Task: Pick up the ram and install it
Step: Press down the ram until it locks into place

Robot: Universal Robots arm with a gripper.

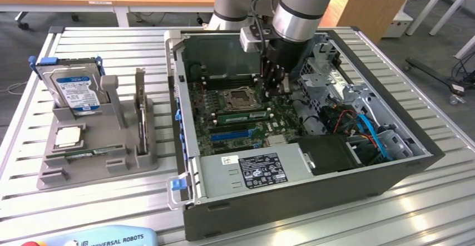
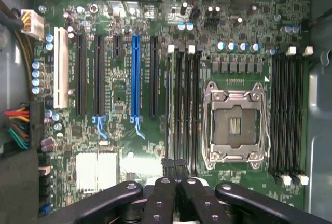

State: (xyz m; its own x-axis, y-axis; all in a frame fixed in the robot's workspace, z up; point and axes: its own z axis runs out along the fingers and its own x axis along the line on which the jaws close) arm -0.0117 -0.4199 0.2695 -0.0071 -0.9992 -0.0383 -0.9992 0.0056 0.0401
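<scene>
One ram (image 1: 83, 155) stands on its long edge in the grey holder (image 1: 97, 171) at the exterior view's left. Well apart, the gripper (image 1: 273, 90) hangs over the motherboard (image 1: 256, 128), clenched on nothing I can see. A good pickup wants jaws squared across its long top edge.

Arm down, gripper (image 2: 175, 168) jaws closed
</scene>
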